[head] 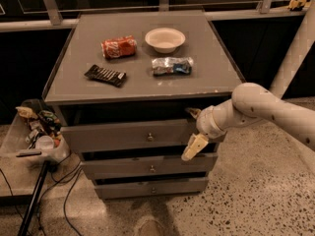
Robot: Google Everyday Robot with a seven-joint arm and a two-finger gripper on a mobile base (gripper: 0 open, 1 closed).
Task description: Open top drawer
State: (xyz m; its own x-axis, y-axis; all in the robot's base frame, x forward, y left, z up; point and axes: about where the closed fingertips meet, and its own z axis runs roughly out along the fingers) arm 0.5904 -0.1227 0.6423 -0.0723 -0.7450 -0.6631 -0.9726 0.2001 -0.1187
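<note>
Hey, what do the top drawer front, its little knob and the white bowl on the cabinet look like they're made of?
Top drawer: likely painted wood, matte grey, with a flat, even surface and no shine. Knob: probably metal; it is small and round with a faint glint. Bowl: possibly paper or foam, dull white with a thin rim; hard to be sure. The end effector sits at the drawer's right end.

I can read no words or numbers anywhere, not even on the red can [118,46]; my gripper [193,130] hangs at the right end of the top drawer [123,136].
</note>
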